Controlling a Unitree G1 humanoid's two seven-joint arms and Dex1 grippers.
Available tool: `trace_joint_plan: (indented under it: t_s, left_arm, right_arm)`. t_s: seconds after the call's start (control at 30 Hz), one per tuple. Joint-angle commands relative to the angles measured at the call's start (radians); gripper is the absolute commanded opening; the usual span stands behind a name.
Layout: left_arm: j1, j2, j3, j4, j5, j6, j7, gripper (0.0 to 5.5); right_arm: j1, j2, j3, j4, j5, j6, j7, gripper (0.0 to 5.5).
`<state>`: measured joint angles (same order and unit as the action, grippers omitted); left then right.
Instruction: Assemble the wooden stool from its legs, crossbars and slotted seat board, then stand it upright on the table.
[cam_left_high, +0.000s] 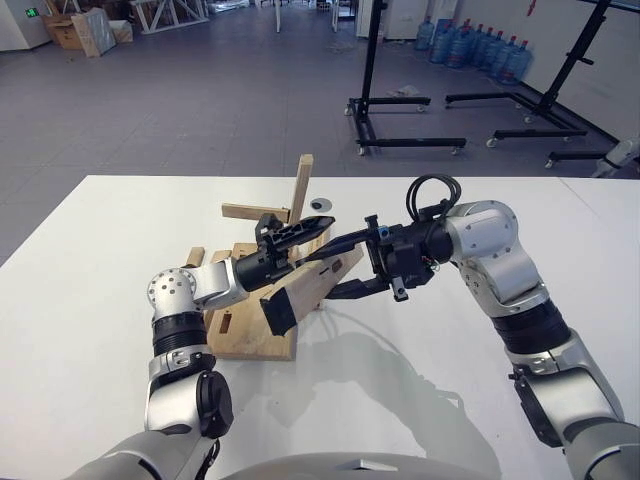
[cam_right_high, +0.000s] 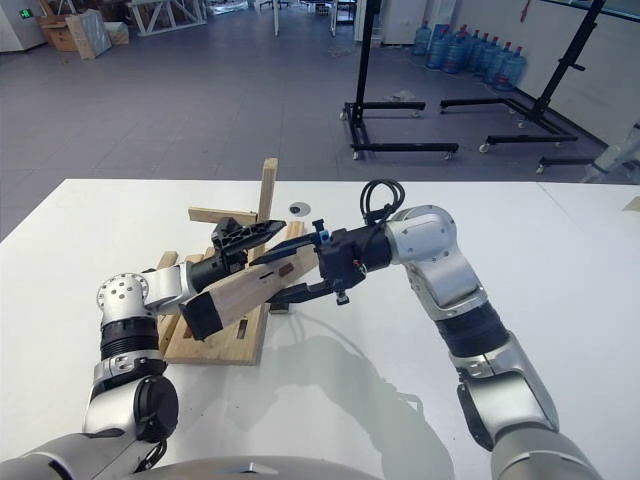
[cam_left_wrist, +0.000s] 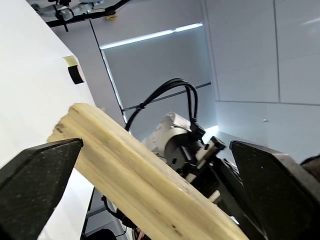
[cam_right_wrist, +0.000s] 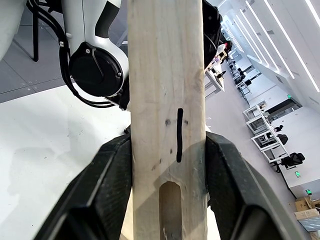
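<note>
Your right gripper (cam_right_wrist: 167, 145) clamps the slotted wooden leg (cam_right_wrist: 167, 75), tilted over the seat board (cam_left_high: 250, 338) on the table (cam_left_high: 90, 260), while your left gripper (cam_left_wrist: 156, 145) straddles it, fingers spread.

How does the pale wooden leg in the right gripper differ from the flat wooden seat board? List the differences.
The pale wooden leg is a narrow bar, while the flat wooden seat board is a wide slab. The leg is tilted and clamped in the right gripper. The board lies on the white table. Both are light wood with cut slots.
</note>
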<state>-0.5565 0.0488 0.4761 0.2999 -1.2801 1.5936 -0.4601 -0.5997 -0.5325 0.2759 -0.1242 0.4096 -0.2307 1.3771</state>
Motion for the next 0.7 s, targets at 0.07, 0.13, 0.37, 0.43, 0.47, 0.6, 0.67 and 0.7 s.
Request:
trace_joint_plan:
  t_s: [0.07, 0.13, 0.37, 0.43, 0.47, 0.6, 0.67, 0.7]
  left_arm:
    - [0.015, 0.01, -0.032, -0.023, -0.019, 0.018, 0.053, 5.4]
    - [0.037, 0.043, -0.048, -0.015, 0.013, 0.016, 0.056, 5.4]
    - [0.093, 0.119, -0.101, 0.015, 0.01, 0.02, 0.012, 5.4]
    - [0.074, 0.11, -0.086, 0.028, -0.007, 0.019, 0.01, 5.4]
    - [0.064, 0.106, -0.075, 0.037, -0.013, 0.018, 0.01, 5.4]
    - [0.033, 0.121, -0.016, 0.078, -0.068, 0.014, 0.01, 5.4]
    - [0.027, 0.131, -0.007, 0.09, -0.113, 0.017, 0.009, 5.4]
    - [0.03, 0.133, -0.017, 0.091, -0.142, 0.019, 0.012, 5.4]
  right_arm:
    - [-0.017, 0.012, -0.003, -0.007, 0.0, 0.0, 0.006, 2.01]
    - [-0.021, 0.006, -0.008, -0.003, 0.0, -0.005, 0.015, 2.01]
    - [-0.041, 0.001, -0.015, 0.02, -0.01, -0.085, 0.068, 2.01]
    - [-0.031, 0.013, -0.005, 0.028, -0.019, -0.125, 0.073, 2.01]
    - [-0.025, 0.017, 0.001, 0.035, -0.025, -0.143, 0.074, 2.01]
    - [-0.007, 0.032, 0.019, 0.085, -0.055, -0.216, 0.078, 2.01]
    - [-0.004, 0.041, 0.027, 0.113, -0.067, -0.246, 0.077, 2.01]
    - [-0.005, 0.047, 0.031, 0.132, -0.076, -0.264, 0.076, 2.01]
